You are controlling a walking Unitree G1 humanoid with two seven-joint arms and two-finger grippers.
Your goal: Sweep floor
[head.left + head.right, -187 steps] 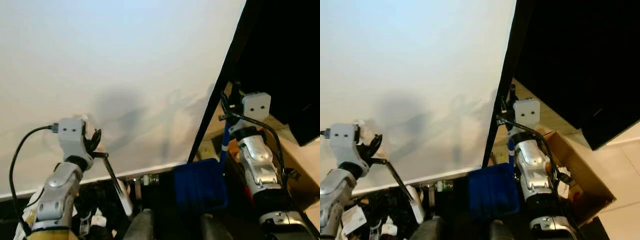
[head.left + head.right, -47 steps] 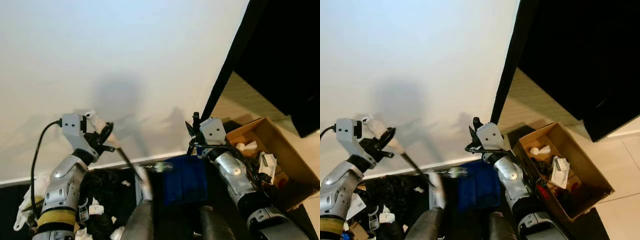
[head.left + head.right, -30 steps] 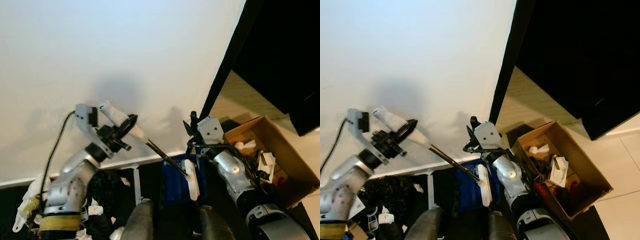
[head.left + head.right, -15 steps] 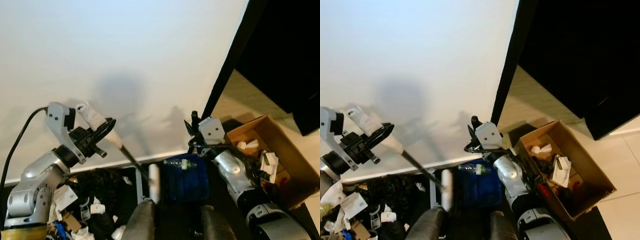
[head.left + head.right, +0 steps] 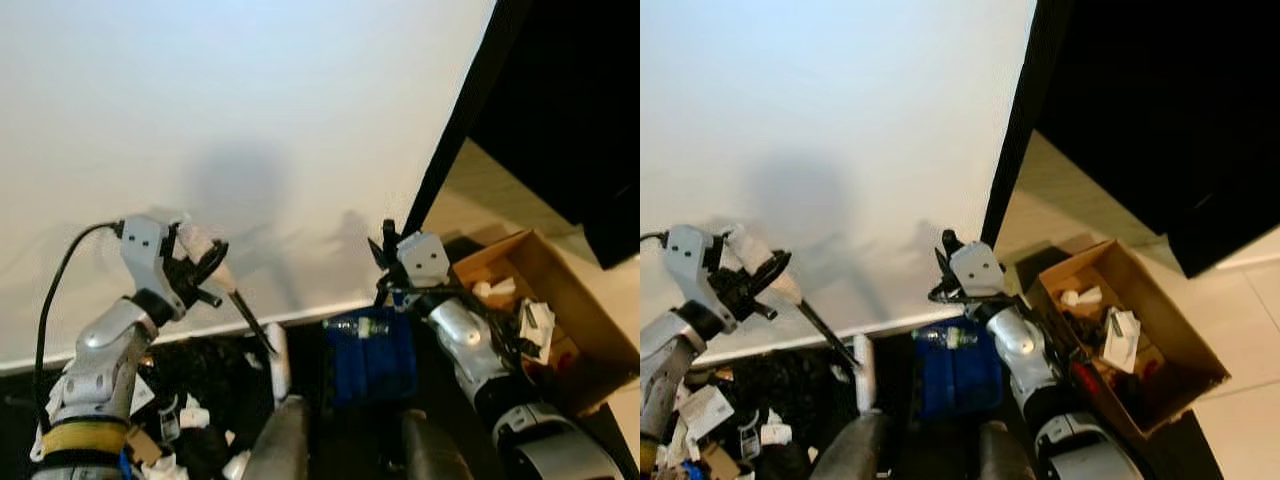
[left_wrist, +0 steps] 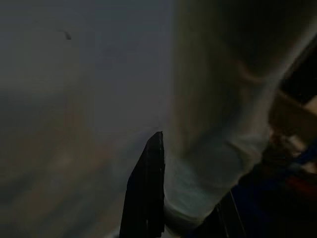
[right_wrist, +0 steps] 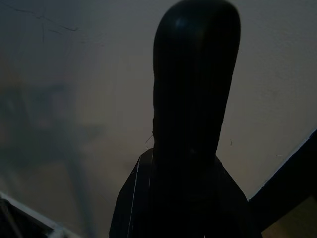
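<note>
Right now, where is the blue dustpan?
The blue dustpan sits low in the middle of the head view, by the white wall's foot, just under the right gripper, with the cardboard box to its right.

Both arms are silver metal with black joints. Each wrist carries a white camera box (image 5: 141,243) with small dark holes. A black cable (image 5: 55,285) loops from the left box. The left arm (image 5: 88,375) has a yellow band.

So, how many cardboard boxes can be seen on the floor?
1. The open cardboard box stands on the floor at the robot's right, beside the right arm, with white scraps and other items inside. Another could be hidden in the dark litter pile on the left.
</note>
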